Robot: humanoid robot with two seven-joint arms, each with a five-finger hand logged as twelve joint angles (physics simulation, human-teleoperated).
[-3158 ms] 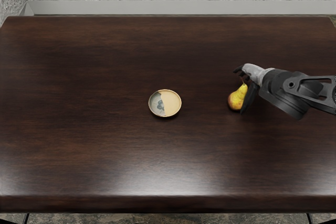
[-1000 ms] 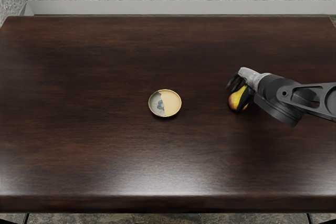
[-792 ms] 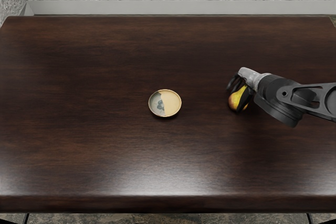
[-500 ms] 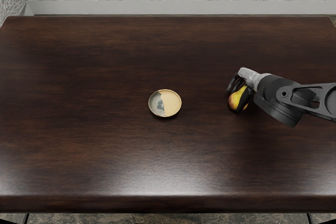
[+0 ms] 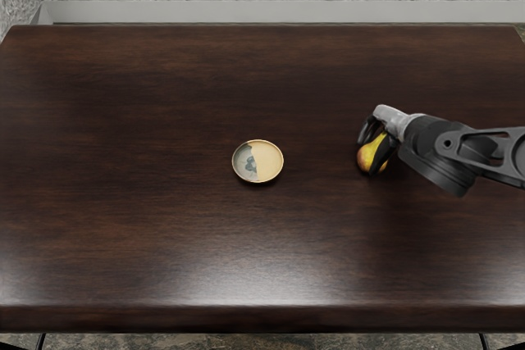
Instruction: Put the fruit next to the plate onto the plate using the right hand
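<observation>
Fingers [image 5: 366, 130] of my robot's black right hand [image 5: 377, 143] curl round a small yellow pear with a reddish blush [image 5: 369, 154]. One dark finger lies over its far side and another wraps its near side, so I read the hand as closed on the fruit. The pear's long axis seems to run from its rounder, blushed end, nearer me and to the left, up to a narrower end tucked toward the palm. The hand hides too much of it for me to be sure. I cannot tell whether the fruit rests on the table or is just clear of it.

Behind the hand, a thick black forearm [image 5: 459, 153] with a grey wrist runs off the picture's right edge. The left arm is not in view.

The small round plate with a tan rim and a grey-and-cream face [image 5: 281, 161] lies well apart to the left of the hand. It sits near the middle of the dark brown wooden table [image 5: 164, 243], at about the same depth from me as the pear, and it holds nothing. Judging from this, the grasp is made and the carry comes next: a lift, then a nearly straight sweep leftward across bare wood to bring the pear above the plate.
</observation>
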